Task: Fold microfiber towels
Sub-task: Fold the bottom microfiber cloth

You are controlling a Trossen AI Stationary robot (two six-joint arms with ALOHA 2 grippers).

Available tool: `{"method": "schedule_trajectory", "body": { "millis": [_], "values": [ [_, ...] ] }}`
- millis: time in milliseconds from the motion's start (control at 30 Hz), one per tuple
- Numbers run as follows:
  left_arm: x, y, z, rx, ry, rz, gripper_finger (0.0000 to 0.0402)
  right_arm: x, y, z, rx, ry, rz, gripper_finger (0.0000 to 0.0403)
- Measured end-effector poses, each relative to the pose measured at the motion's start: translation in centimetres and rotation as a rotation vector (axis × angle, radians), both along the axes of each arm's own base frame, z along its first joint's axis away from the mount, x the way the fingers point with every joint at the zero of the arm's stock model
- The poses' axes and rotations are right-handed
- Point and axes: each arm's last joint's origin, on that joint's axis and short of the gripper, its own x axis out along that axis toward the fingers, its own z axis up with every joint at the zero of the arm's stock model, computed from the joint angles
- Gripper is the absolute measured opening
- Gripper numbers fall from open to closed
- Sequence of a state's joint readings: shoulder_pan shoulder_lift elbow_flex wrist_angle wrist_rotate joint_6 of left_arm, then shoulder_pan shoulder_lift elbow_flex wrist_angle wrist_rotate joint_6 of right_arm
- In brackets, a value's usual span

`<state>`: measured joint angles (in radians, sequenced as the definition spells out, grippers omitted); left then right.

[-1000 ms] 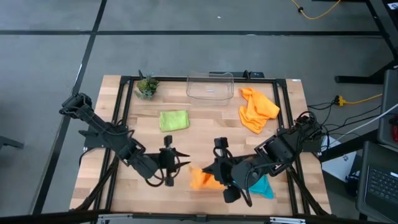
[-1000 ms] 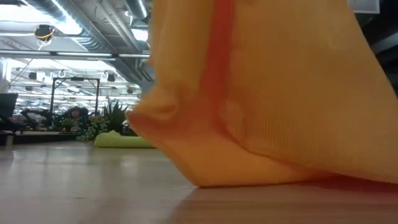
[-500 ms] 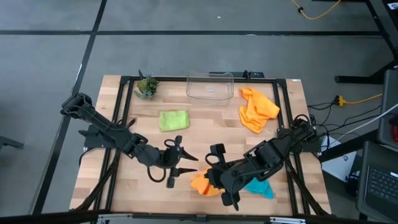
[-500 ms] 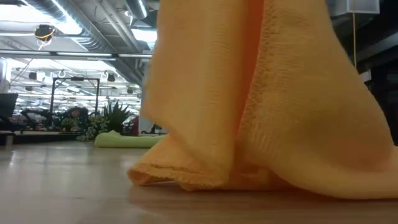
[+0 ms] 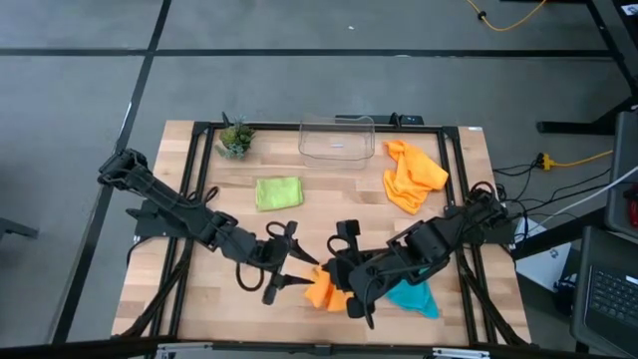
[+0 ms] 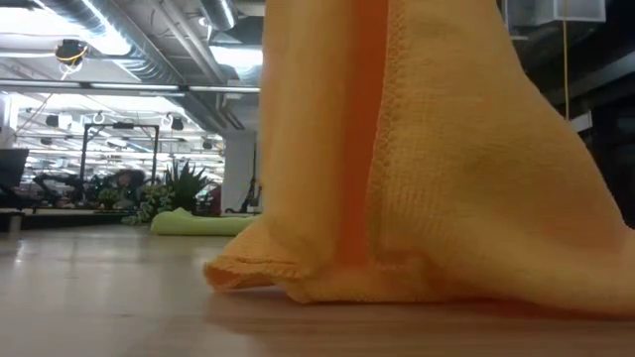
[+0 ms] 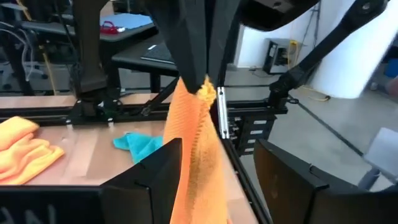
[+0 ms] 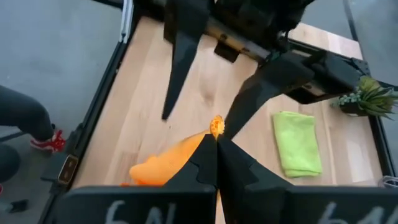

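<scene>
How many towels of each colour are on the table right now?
Orange: 2, one held up by the right gripper, one crumpled at the far right
Lime green: 1
Teal: 1
Total: 4

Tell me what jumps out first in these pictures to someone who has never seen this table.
The orange towel near the table's front edge grabs the eye: the right claw is shut on its corner and holds it up, its lower end on the wood. The left claw stands open beside it. Behind sit a folded lime green towel, a crumpled second orange towel and a clear plastic bin.
</scene>
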<state>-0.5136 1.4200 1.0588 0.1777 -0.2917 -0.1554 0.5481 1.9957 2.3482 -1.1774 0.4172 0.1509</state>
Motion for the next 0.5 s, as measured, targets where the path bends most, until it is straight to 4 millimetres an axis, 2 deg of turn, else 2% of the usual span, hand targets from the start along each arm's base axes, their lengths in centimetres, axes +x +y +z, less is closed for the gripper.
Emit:
{"method": "schedule_trajectory", "body": {
  "millis": [167,333,500],
  "values": [
    [0.3,1.1,-0.8,0.004,0.082,0.088,0.0194,0.2,0.0,0.3,-0.013,-0.028,0.024,0.0000],
    [0.3,1.0,-1.6,-0.017,0.160,0.004,0.0194,0.2,0.0,0.4,-0.017,-0.033,0.031,0.0000],
    [0.3,1.2,-3.8,-0.056,0.351,0.044,0.0184,0.3,-0.1,0.5,-0.053,-0.058,-0.002,0.0000]
  ]
}}
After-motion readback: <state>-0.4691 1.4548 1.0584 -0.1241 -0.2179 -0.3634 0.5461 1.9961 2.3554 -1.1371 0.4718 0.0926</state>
